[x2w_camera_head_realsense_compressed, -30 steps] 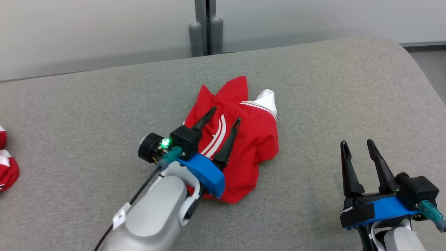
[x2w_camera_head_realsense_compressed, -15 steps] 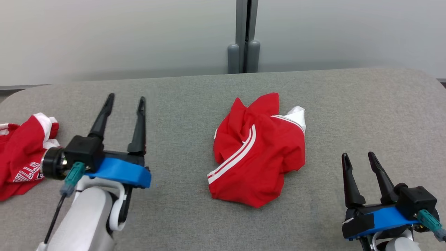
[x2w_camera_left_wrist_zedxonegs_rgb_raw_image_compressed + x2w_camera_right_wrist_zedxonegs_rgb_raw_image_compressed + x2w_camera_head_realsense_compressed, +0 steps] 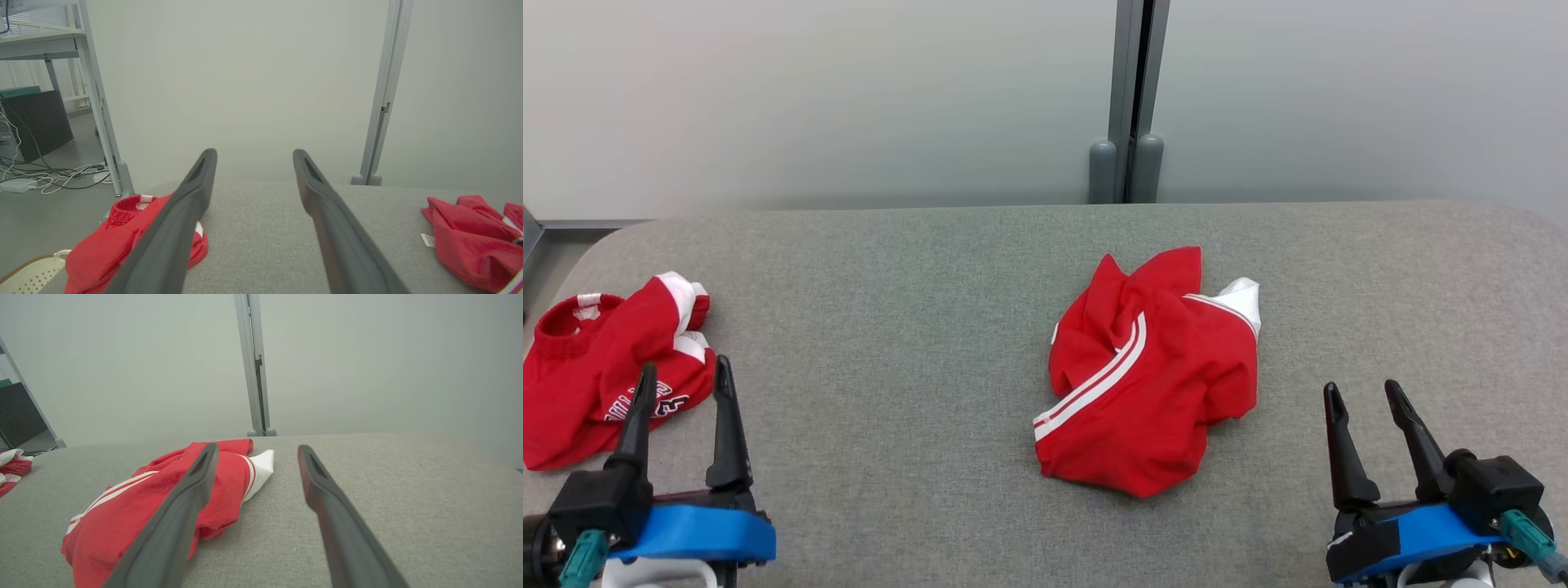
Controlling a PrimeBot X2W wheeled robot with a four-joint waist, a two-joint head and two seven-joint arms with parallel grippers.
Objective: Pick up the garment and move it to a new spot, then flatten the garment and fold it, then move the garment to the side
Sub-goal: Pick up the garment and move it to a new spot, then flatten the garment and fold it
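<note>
The crumpled red garment (image 3: 1147, 376) lies bunched mid-way along the grey table (image 3: 915, 286), touched by nothing; the left gripper (image 3: 684, 365) and right gripper (image 3: 1360, 386) sit low either side, jaws wide and empty, seemingly poised for flattening.

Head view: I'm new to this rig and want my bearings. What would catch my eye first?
A crumpled red garment with white stripes lies midway across the grey padded table. A second red garment with white lettering sits at the table's left end. The left gripper and right gripper stand open and empty at the lower corners.
</note>
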